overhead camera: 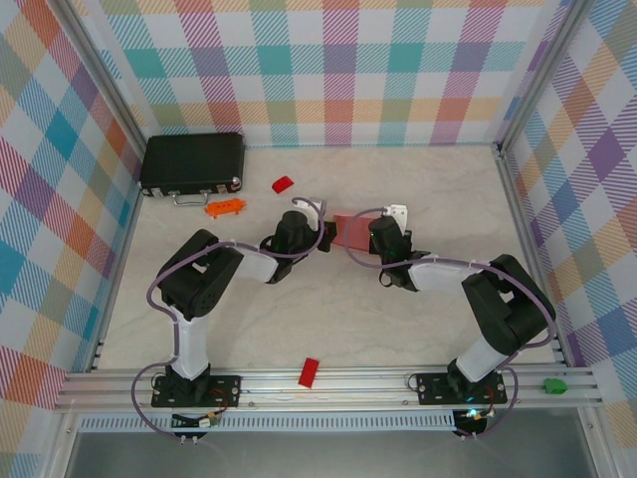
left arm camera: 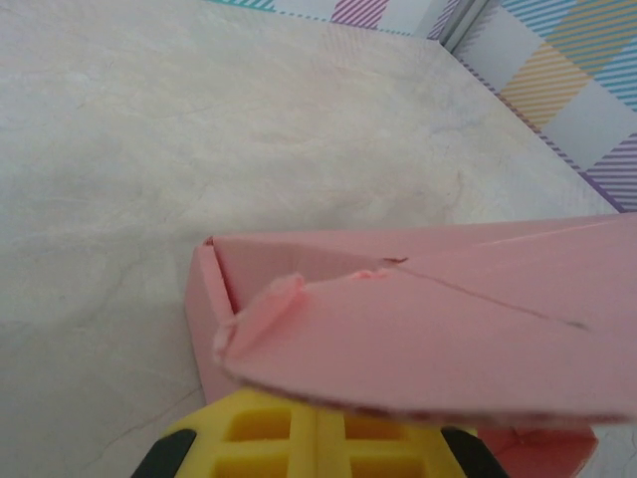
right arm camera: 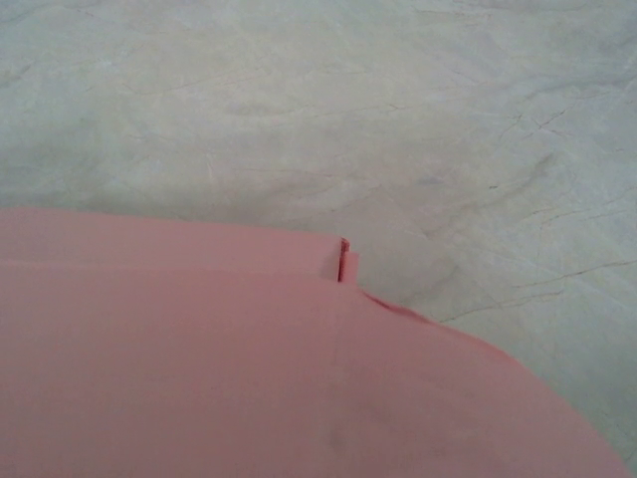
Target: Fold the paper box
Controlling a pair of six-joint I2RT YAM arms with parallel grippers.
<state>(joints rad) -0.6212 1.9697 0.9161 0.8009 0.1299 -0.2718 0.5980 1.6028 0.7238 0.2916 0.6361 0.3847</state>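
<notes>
While left end effector and right end effector grip one paper box, jaws shut, two red blocks and one black case sit apart.

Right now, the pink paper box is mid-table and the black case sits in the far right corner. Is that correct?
Not quite. The black case sits in the far left corner, not the right, as the top external view shows. The rest holds: the paper box is mid-table.
</notes>
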